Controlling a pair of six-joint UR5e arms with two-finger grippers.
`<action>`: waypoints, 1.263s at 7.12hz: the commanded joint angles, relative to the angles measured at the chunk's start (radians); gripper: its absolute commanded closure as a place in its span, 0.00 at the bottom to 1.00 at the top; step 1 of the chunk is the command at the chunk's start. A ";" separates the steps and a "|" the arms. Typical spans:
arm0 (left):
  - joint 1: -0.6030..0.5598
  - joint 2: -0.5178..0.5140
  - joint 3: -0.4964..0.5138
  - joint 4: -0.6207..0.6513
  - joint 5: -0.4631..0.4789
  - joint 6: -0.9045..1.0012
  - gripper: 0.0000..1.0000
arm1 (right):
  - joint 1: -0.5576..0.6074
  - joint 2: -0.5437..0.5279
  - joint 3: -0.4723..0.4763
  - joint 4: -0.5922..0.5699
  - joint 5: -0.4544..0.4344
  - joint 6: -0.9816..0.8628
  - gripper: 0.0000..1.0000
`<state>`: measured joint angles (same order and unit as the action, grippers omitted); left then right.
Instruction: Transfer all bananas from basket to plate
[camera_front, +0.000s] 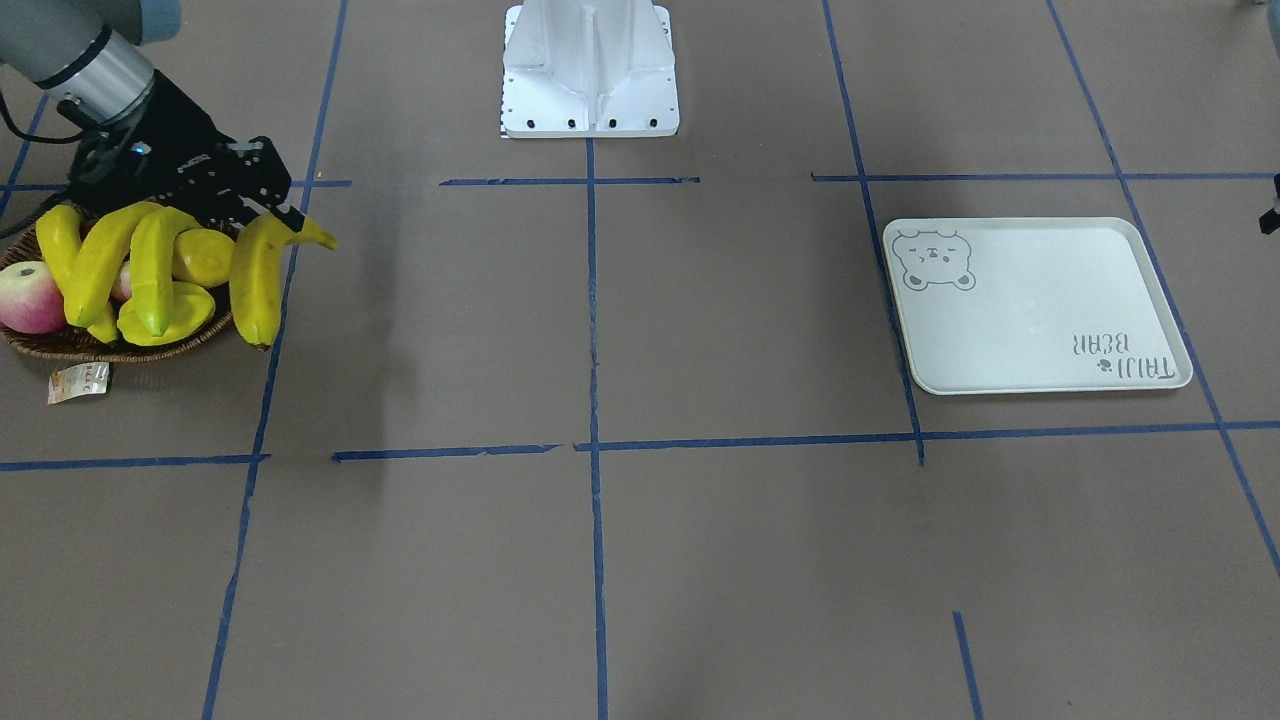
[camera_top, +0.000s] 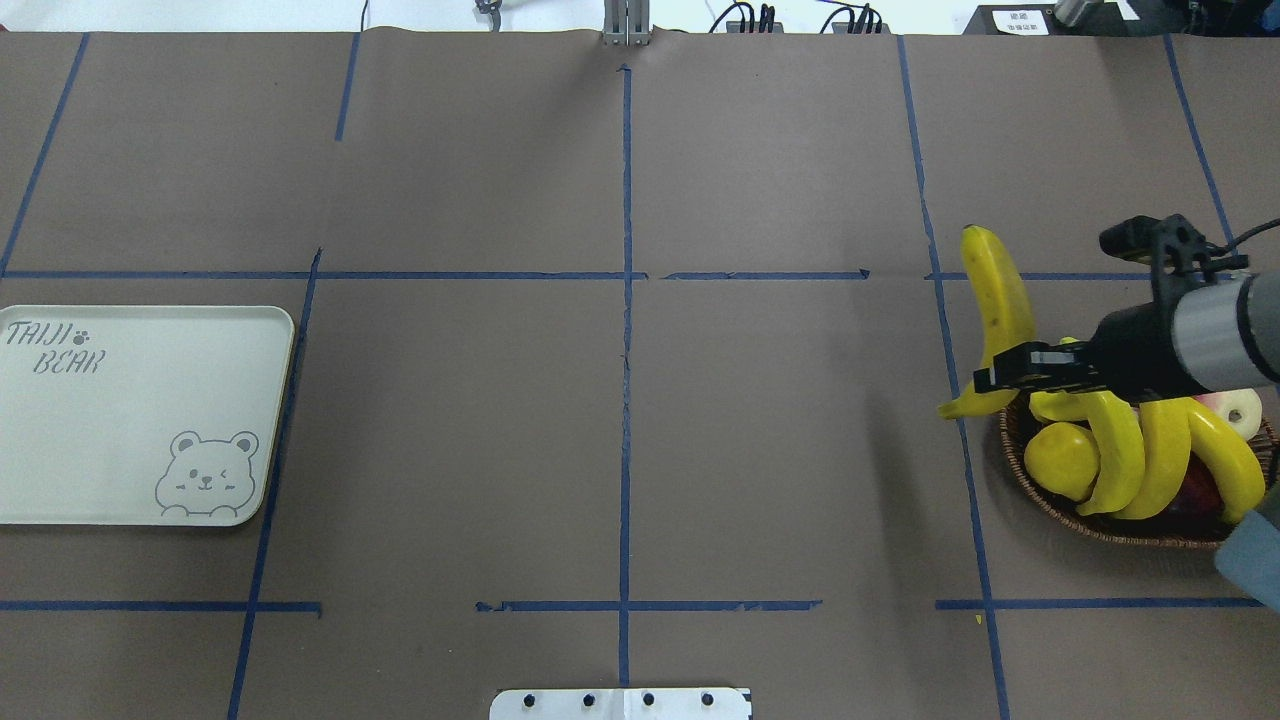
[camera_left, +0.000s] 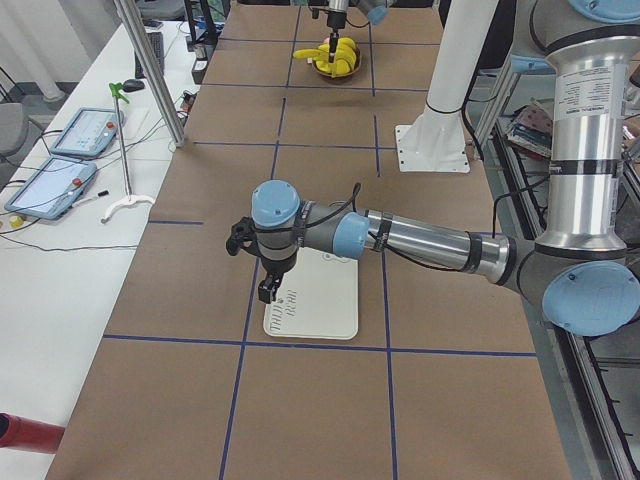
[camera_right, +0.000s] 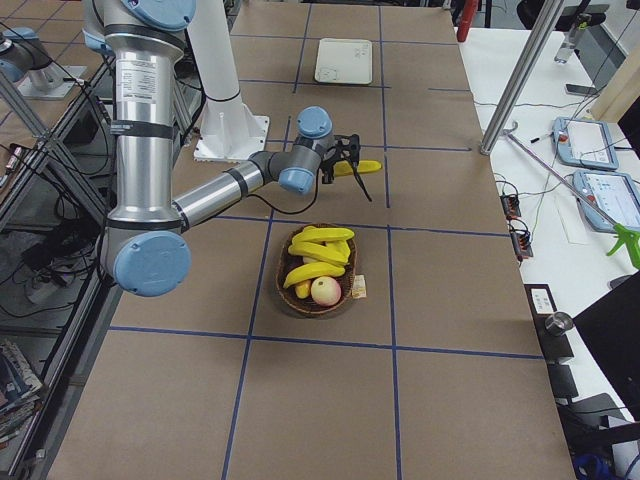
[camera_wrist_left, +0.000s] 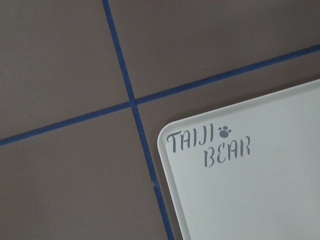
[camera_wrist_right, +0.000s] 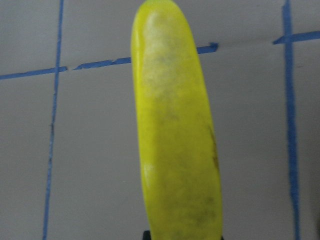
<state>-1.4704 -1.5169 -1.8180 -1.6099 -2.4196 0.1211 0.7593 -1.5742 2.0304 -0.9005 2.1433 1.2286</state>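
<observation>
Filling the right wrist view: 1 banana (camera_wrist_right: 175, 140), glossy yellow with faint brown marks. Clamped near its stem end by right gripper (camera_top: 1000, 370), fingers closed across it. Held clear of basket (camera_top: 1100, 525), just past the rim on the side toward the middle of table (camera_top: 620, 450), long axis pointing away from robot. Lying in basket: 3 bananas (camera_top: 1165, 450) side by side, together with lemon (camera_top: 1060, 460) and apple (camera_front: 30, 298). Plate (camera_top: 140, 400) flat at the opposite end of table, well apart from basket. Left gripper (camera_left: 268, 290) poised above the lettered corner of plate. Open or closed: cannot tell from the side view.
</observation>
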 joint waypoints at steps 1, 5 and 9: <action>0.075 -0.020 -0.018 -0.024 -0.070 -0.058 0.00 | -0.070 0.144 -0.038 -0.001 -0.008 0.076 0.92; 0.321 -0.179 -0.015 -0.210 -0.073 -0.621 0.00 | -0.230 0.322 -0.096 0.002 -0.161 0.174 0.89; 0.509 -0.415 0.025 -0.384 -0.061 -1.140 0.01 | -0.321 0.454 -0.165 0.012 -0.287 0.235 0.89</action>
<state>-0.9928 -1.8519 -1.8024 -1.9790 -2.4814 -0.8969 0.4516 -1.1626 1.8963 -0.8903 1.8705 1.4514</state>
